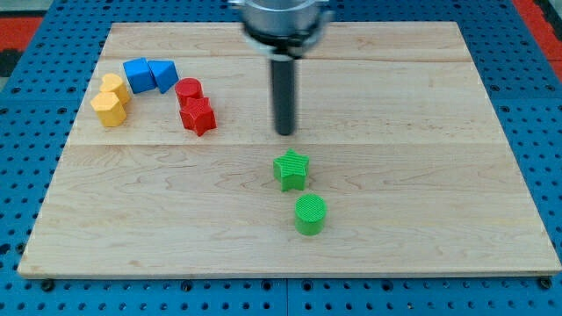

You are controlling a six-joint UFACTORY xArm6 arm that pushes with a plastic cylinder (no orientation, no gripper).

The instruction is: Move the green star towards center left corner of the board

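Observation:
The green star [291, 169] lies a little below the middle of the wooden board [421, 202]. My tip [285, 132] rests on the board just above the star, with a small gap between them. The rod rises straight to the view's top, where the arm's grey mount shows. A green cylinder [310, 214] stands just below and slightly right of the star.
At the upper left stand a red cylinder [188, 89] and a red star [198, 115], a blue cube [138, 75] and a blue triangular block [164, 75], and two yellow blocks [114, 86] [108, 109]. A blue pegboard surrounds the board.

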